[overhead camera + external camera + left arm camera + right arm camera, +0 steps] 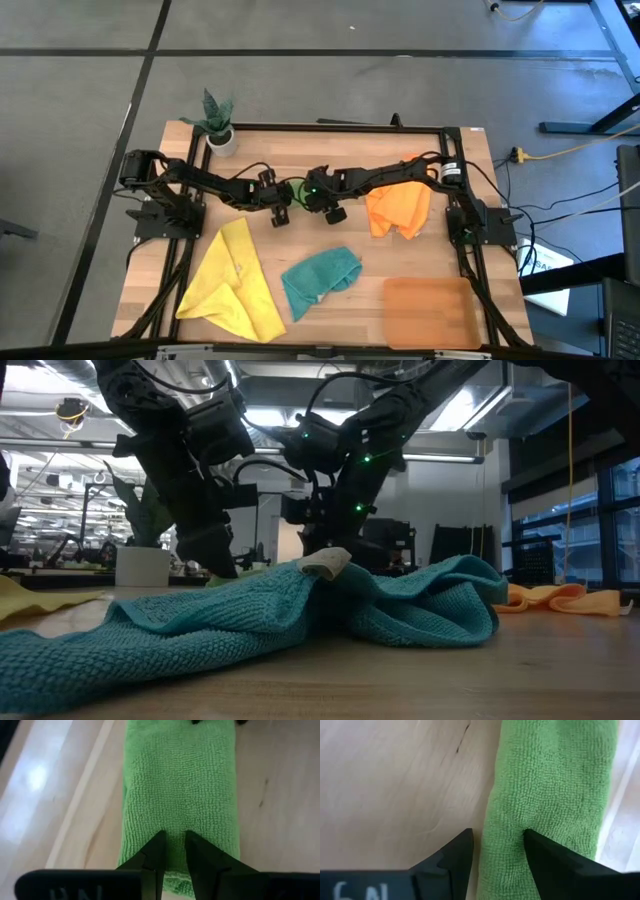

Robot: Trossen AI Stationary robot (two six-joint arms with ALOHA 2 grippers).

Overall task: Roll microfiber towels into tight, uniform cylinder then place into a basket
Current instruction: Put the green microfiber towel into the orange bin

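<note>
At the table's centre, just above the frame's middle, the left gripper is pinching one end of the green towel while the right gripper is straddling the other edge, jaws spread, so both should be rolling evenly, keeping tension.

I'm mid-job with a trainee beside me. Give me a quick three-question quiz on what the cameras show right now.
1. True or false: the basket already holds a rolled towel.
2. Which towel are the left gripper and right gripper both working on? A) yellow towel B) green towel C) orange towel
3. Fill in: the teal towel lies on the table between the yellow towel and the ____.

Key:
1. False; nothing shows in it.
2. B; both wrist views show green cloth at the fingertips, at the table's middle.
3. Basket.
</note>
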